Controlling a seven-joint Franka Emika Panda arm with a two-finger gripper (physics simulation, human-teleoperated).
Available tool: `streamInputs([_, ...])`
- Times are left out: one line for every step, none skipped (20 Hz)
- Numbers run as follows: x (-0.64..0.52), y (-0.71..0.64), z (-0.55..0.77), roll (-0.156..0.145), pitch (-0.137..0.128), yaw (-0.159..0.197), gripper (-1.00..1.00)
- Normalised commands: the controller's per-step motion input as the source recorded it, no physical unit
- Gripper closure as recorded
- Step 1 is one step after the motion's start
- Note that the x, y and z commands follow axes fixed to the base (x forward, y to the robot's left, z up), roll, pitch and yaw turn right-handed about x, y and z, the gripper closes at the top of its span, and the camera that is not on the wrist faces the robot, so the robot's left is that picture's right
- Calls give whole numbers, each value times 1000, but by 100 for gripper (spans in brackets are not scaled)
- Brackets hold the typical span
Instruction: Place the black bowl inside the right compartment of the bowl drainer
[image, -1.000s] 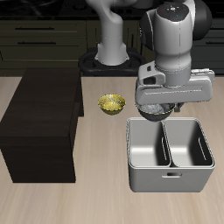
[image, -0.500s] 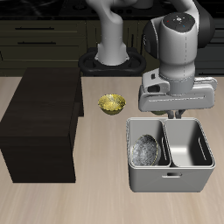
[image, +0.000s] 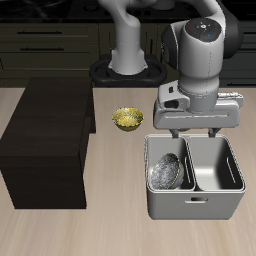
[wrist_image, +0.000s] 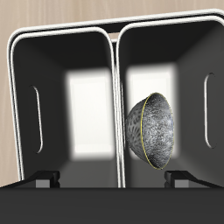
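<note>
The black bowl (image: 167, 172) lies inside the bowl drainer (image: 195, 204), in the well nearer the dark cabinet. It stands tilted on its edge, leaning against the central wall, with its speckled silver-grey inside showing. In the wrist view the bowl (wrist_image: 150, 131) sits well below the fingertips (wrist_image: 48, 179), apart from them. My gripper (image: 194, 129) hangs above the drainer's back rim (wrist_image: 114, 35), open and holding nothing. The drainer's other well holds nothing.
A yellow-gold bowl (image: 126, 119) sits on the table behind the drainer. A large dark cabinet (image: 50, 140) stands beside the drainer. A black stove plate (image: 125, 68) is at the back, by the robot's base.
A second ago the bowl was at my gripper above the drainer. It has since dropped into the well and settled against the central wall, and the gripper has moved slightly.
</note>
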Motion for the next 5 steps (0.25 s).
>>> streamInputs([-58, -132, 95, -28, -18, 12, -100])
streamInputs([-74, -55, 94, -21, -24, -1, -100])
streamInputs([-15, -19, 55, 1, -10, 18, -100])
streamInputs([-45, -14, 17, 0, 2, -1, -100])
streamInputs([77, 71, 3, 0, 0, 0, -100])
